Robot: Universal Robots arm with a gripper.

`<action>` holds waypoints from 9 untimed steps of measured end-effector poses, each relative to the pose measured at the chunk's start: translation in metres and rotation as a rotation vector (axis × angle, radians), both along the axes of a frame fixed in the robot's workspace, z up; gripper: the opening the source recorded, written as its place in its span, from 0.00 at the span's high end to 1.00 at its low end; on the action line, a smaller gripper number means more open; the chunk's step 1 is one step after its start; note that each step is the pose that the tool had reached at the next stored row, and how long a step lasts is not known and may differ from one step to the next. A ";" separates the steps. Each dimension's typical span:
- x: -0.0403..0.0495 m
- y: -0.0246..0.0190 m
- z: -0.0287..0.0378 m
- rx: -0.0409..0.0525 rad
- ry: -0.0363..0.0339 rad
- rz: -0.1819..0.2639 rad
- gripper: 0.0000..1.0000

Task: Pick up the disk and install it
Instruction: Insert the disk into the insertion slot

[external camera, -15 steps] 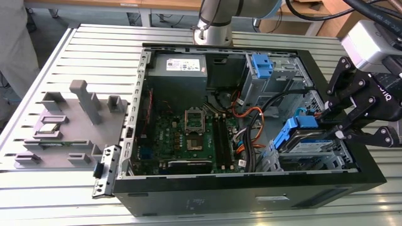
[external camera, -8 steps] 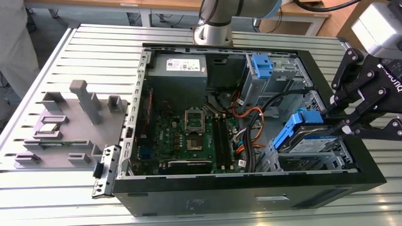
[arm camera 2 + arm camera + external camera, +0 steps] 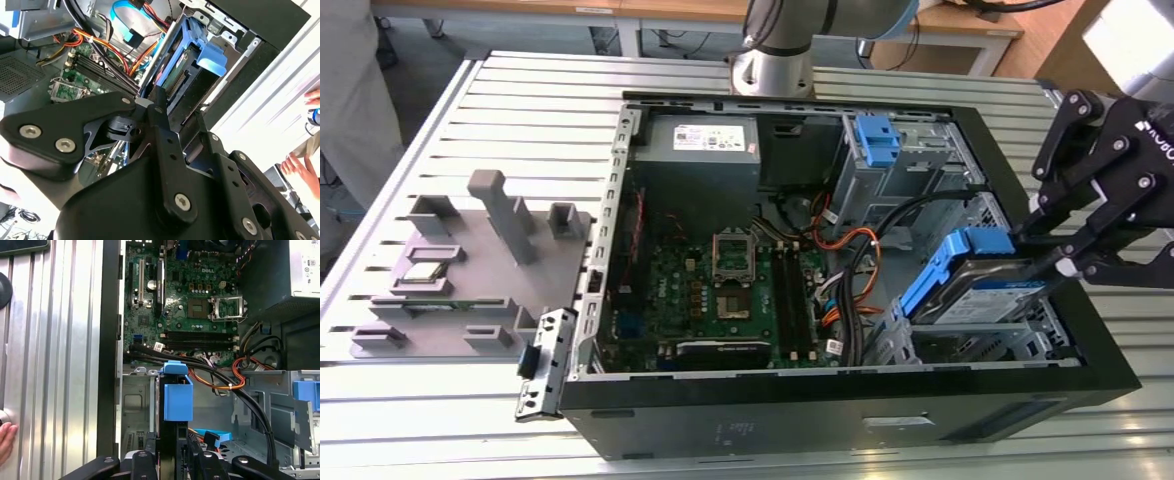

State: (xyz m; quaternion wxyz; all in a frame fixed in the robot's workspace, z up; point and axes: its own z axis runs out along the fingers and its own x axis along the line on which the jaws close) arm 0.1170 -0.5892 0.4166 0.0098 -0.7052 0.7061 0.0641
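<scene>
The disk (image 3: 983,288), silver in its blue carrier, stands tilted at about 4 o'clock inside the open computer case (image 3: 854,400) in the exterior view. Its lower end is at the mouth of the metal drive cage (image 3: 974,345); I can't tell whether it's seated. The gripper (image 3: 1057,262) comes in from 3 o'clock and is clamped narrow on the disk's outer end. The motherboard (image 3: 707,285) lies in the case's left half, with the power-supply box (image 3: 700,150) at 11 o'clock and a lone blue bracket (image 3: 873,138) at 1 o'clock. A grey fixture (image 3: 467,260) sits outside the case at 9 o'clock. A person's hand (image 3: 299,167) shows in the second wrist view.
</scene>
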 end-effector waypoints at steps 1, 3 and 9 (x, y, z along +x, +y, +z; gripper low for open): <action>0.0004 0.0000 0.0008 0.0001 0.0006 -0.001 0.65; 0.0005 0.0000 0.0010 0.0001 0.0009 -0.002 0.65; 0.0018 0.0000 0.0010 -0.0003 0.0344 -0.002 0.65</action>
